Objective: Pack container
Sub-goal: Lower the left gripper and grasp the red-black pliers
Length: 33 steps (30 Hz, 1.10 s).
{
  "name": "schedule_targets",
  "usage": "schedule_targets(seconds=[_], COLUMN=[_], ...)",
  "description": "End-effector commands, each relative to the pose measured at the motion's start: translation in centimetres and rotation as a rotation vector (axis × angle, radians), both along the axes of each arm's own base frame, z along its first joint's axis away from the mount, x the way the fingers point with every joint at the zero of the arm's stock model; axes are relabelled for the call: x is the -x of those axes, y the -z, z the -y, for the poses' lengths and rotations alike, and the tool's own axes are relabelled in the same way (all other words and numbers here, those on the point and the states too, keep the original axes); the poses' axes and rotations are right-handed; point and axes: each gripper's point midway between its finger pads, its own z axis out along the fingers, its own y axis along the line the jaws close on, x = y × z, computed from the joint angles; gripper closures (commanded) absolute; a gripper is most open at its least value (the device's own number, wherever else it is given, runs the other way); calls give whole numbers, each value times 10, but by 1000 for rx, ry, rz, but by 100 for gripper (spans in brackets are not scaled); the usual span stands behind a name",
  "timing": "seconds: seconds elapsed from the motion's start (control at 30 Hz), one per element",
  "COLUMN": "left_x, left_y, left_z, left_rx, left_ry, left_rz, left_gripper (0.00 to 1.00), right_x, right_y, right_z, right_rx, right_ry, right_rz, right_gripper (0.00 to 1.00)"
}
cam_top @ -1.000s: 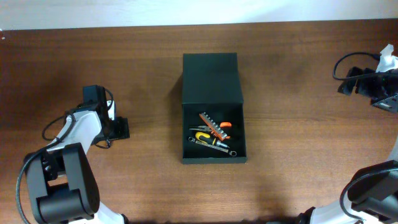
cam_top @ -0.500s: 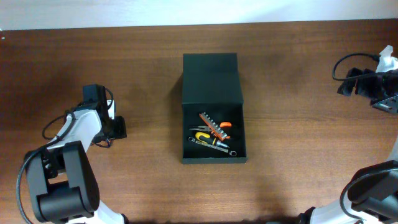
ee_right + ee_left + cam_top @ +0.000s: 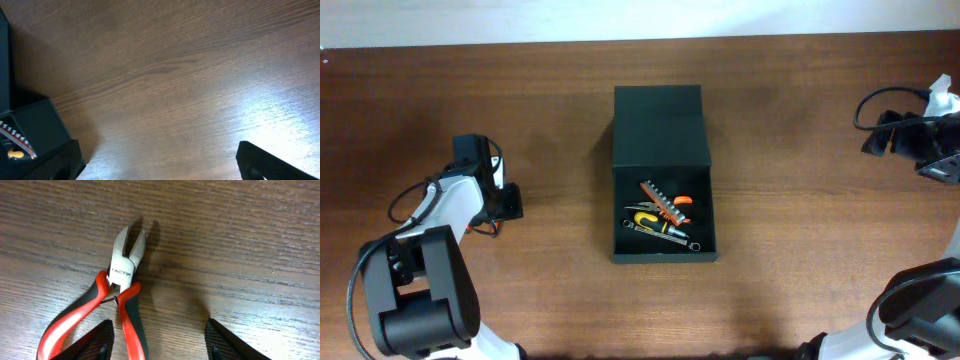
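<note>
The dark green container (image 3: 661, 257) stands open at the table's middle, its flap lid (image 3: 660, 125) folded back. Several hand tools (image 3: 662, 217) lie inside. Red-and-black cutting pliers (image 3: 122, 272) lie flat on the wood in the left wrist view, jaws pointing away. My left gripper (image 3: 160, 342) is open low over the pliers' handles, with one handle between its fingers. In the overhead view the left gripper (image 3: 510, 203) is at the left and hides the pliers. My right gripper (image 3: 160, 167) is open and empty at the far right (image 3: 876, 136). The container's corner (image 3: 35, 125) shows at its left.
Bare brown wood lies all round the container. A white part of the right arm sits at the right edge, with black cables beside it. The table's far edge runs along the top.
My left gripper has shifted slightly up and to the left in the overhead view. The right arm has moved only a little. The container and its tools have not moved.
</note>
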Motion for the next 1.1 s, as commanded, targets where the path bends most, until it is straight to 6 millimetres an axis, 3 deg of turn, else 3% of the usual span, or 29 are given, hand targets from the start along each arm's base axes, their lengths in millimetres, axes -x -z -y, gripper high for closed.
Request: schedule_targets(seconds=[0.0, 0.17, 0.43, 0.9, 1.07], left_x=[8, 16, 22, 32, 42], left_y=[21, 33, 34, 36, 43], left_z=[-2, -1, 1, 2, 4], left_rx=[5, 16, 20, 21, 26], left_ry=[-11, -11, -11, -12, -11], left_rz=[-63, -107, -132, -165, -189], left_gripper=[40, 40, 48, 48, 55], right_x=[1, 1, 2, 6, 6], right_y=[2, 2, 3, 3, 3], right_z=[-2, -2, -2, -4, -4], right_rx=[-18, -18, -20, -27, -28], right_ry=[8, 8, 8, 8, 9], right_rz=[-6, -7, -10, -24, -27], right_gripper=[1, 1, 1, 1, 1])
